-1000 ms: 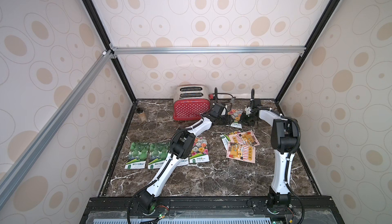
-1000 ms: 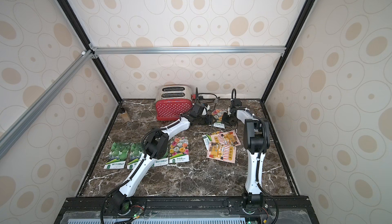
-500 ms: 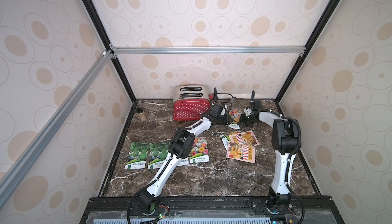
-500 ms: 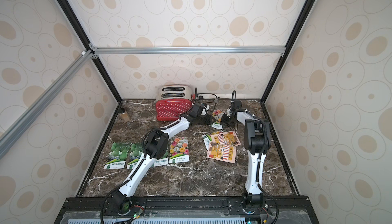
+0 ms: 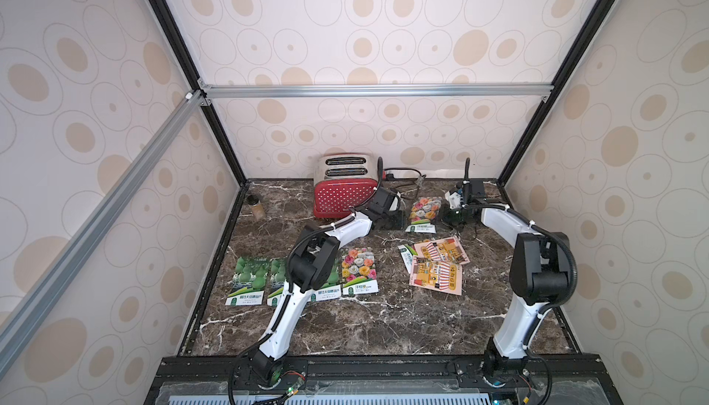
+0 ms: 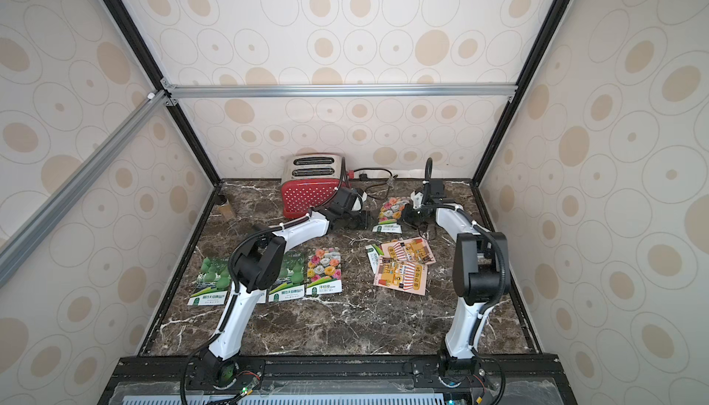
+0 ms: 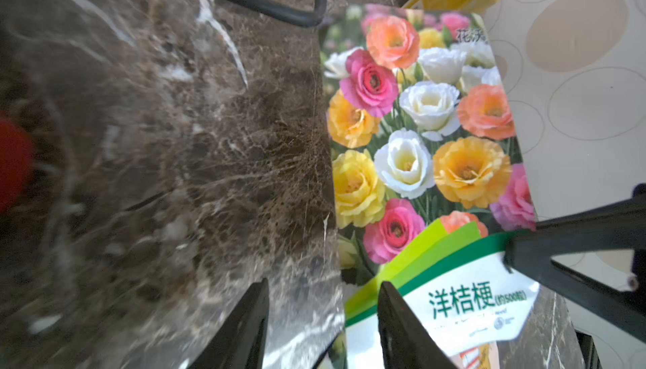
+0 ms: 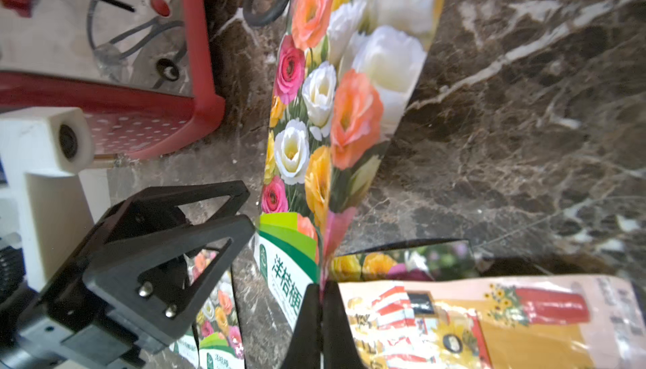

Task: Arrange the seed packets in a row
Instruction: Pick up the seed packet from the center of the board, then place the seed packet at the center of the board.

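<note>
I'm looking over the marble table (image 5: 345,330), and its biggest item, the red toaster (image 5: 343,194), is standing at the back, clear of where the row is forming. Both arms are reaching deep toward it, because the packet being handled is up there beside it.

Along the front left, the green gourd packets (image 5: 249,280) are lying side by side with their white bands toward the robot's base. The left arm's elbow is hiding most of the third. A flower packet (image 5: 358,270) is lying just beside them, so I judge four places filled. Well apart on the right, two peach packets (image 5: 437,278) are lying crooked, one overlapping the other. The edge of another packet (image 5: 406,255) is poking out from under them. Those are waiting their turn.

The raised flower packet (image 5: 424,213) is tilting up off the marble between the two grippers. The right gripper (image 8: 320,295) is pinching its right edge by the white band, jaws fully closed on it, and the sheet is bowing upward from that grip. I judge the edge pinch is there because a flat packet on slick stone offers nothing else to grab.

The left gripper (image 7: 323,286) is moving quickly away from the packet with its jaws partly apart, clamping nothing. One of its fingers (image 7: 398,325) is crossing the packet's banded corner, though I cannot tell whether it is touching.
</note>
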